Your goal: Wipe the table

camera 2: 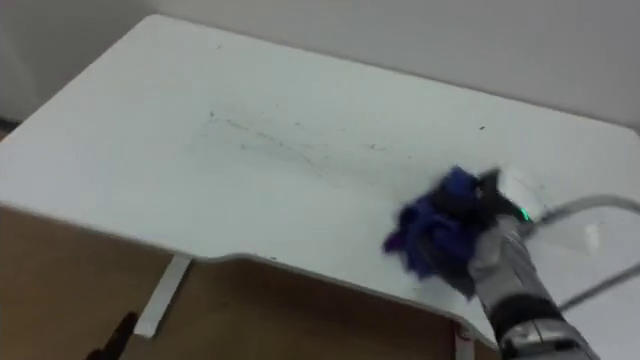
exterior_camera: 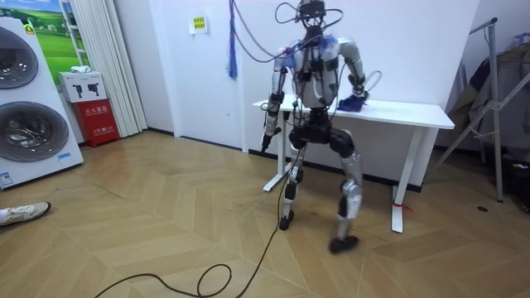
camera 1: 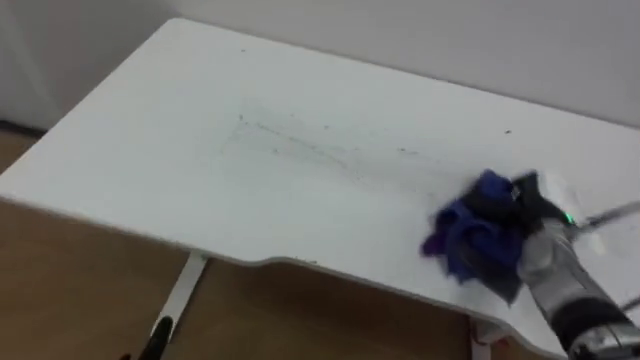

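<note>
Stacked washing machines (exterior_camera: 25, 108), red box (exterior_camera: 97, 110): far on the room view's left, well apart from the robot.
Left hand (exterior_camera: 266, 136): hangs at the robot's side by the counter's end; open.
Counter (camera 1: 200, 120): white, against the wall.
Faint dark marks (camera 1: 300, 150): mid-surface, uncovered.
Blue cloth (camera 1: 475, 235): bunched on the counter near its front edge, right of the marks.
Right hand (camera 1: 530, 200): arm enters from lower right, and the hand is on the cloth's right side. Gripping or pressing cannot be told.
</note>
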Controlling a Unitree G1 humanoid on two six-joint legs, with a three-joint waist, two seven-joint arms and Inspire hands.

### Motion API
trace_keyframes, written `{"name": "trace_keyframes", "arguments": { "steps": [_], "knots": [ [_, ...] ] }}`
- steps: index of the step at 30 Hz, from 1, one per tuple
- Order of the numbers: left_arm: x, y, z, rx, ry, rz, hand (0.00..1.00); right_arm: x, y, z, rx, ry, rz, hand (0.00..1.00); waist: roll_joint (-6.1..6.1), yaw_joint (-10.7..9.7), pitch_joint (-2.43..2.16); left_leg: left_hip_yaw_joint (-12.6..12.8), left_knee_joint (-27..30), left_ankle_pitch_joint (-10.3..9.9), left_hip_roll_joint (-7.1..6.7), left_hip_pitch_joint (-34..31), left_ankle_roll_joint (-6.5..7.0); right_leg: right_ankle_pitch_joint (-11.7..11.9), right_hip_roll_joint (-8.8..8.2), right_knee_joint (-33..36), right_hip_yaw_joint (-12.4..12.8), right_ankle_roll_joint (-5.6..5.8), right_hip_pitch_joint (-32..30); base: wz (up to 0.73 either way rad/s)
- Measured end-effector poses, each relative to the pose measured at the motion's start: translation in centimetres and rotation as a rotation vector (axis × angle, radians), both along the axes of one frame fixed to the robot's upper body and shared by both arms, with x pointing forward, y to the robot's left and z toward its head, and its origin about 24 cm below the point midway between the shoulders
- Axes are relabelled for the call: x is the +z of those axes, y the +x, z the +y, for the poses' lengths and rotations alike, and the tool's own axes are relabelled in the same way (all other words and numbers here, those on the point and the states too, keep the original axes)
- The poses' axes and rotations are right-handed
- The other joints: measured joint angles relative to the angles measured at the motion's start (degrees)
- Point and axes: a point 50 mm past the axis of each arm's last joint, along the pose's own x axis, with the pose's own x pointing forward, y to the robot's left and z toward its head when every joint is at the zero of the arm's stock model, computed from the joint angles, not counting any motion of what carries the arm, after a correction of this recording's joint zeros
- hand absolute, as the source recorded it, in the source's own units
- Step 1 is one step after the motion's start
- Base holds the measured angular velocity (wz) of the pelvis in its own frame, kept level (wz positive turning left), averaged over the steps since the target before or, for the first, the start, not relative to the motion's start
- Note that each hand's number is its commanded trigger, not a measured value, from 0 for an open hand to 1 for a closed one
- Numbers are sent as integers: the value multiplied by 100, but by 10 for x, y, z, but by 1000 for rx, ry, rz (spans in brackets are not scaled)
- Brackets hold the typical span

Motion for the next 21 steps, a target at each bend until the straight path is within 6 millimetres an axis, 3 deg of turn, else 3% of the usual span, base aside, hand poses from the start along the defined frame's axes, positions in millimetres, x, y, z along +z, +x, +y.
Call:
{"name": "trace_keyframes", "arguments": {
  "steps": [1,2,3,4,5,6,7,8,9,10,11,12,13,14,15,16,17,18,19,21],
  "knots": [
    [1,-2,4,7,-1,5,0,13,10,8,40,-15,-37,100,-32,188,-14,-123,-128,133,147,-62,-197,194,-90,-422,105,15,23,19],
    [3,-2,12,9,17,11,0,17,14,8,48,-16,-47,100,-34,281,-16,-427,-279,257,327,-67,-404,404,-79,-879,97,60,119,28],
    [4,-2,16,9,28,18,0,17,14,8,47,-18,-43,100,-39,290,-22,-732,-379,312,404,-60,-511,514,-64,-1057,74,74,135,57],
    [7,-2,25,11,48,35,0,14,12,4,41,-29,-28,100,-49,239,-20,-1242,-562,397,532,-49,-685,748,-33,-1244,-19,81,131,76],
    [9,-2,32,15,52,50,0,5,5,-3,31,-46,10,100,-57,150,-16,-1488,-579,428,678,-52,-742,851,3,-1110,-10,165,61,85],
    [9,-3,33,23,49,52,0,-2,-1,-8,12,-19,24,100,-30,70,-25,-1606,-569,443,808,-41,-730,788,79,-744,60,645,33,70],
    [8,-11,34,50,34,61,0,-14,-14,-15,-11,29,33,100,-2,11,-33,-1591,-587,633,1048,111,-434,228,181,-52,17,542,2,43],
    [5,-25,34,75,11,92,0,-25,-27,-22,-18,36,68,100,3,-133,-20,-1413,-688,1001,1180,249,-106,-115,241,256,-88,357,87,30],
    [3,-32,33,80,-3,109,0,-30,-33,-29,-28,31,88,100,-18,-247,-35,-1316,-732,1157,1195,278,-123,-244,264,299,-168,296,160,44],
    [1,-42,31,78,-21,137,0,-37,-48,-48,-78,28,118,100,-5,-518,-39,-1111,-739,1267,1173,285,-195,-405,392,248,-316,131,329,60],
    [0,-48,31,70,-19,159,0,-45,-67,-67,-143,32,141,100,24,-756,-34,-891,-694,1265,1147,257,-198,-408,577,10,-509,80,515,61],
    [0,-51,32,79,-19,161,0,-48,-75,-73,-172,36,149,100,-23,-860,-43,-808,-630,1255,1069,221,-201,-397,620,-94,-574,27,560,35],
    [0,-58,32,102,-20,169,0,-53,-87,-82,-219,50,163,100,-64,-1005,-59,-644,-424,1119,850,173,-212,-323,671,-312,-627,-105,592,-11],
    [-3,-60,28,98,-28,180,0,-51,-89,-88,-241,47,161,100,-20,-1054,-61,-476,-198,775,589,184,-206,-207,766,-531,-613,-272,594,-35],
    [-4,-59,25,95,-35,178,0,-49,-89,-90,-246,44,160,100,-3,-1072,-65,-360,-153,624,454,184,-188,-155,826,-616,-551,-343,588,-51],
    [-5,-56,22,90,-46,169,0,-46,-88,-92,-246,38,152,100,30,-1159,-72,-245,-84,345,126,180,-132,-54,915,-770,-502,-395,584,-43],
    [-4,-55,21,88,-48,158,0,-41,-84,-91,-229,28,143,100,56,-1196,-75,-106,-131,159,-144,210,-1,-1,966,-836,-391,-365,530,-43],
    [-4,-53,21,87,-48,150,0,-39,-82,-89,-216,25,140,100,66,-1175,-78,-24,-185,127,-237,270,20,15,1021,-846,-301,-383,475,-59],
    [-3,-50,19,88,-53,135,0,-35,-75,-85,-182,5,136,100,144,-1135,-61,-14,-352,118,-344,438,54,77,1137,-943,-101,-487,429,-68],
    [-6,-54,12,114,-82,128,0,-30,-69,-82,-158,-8,136,100,279,-1129,-115,-16,-674,189,-442,654,102,168,1219,-1133,118,-643,419,-59]
  ]
}}
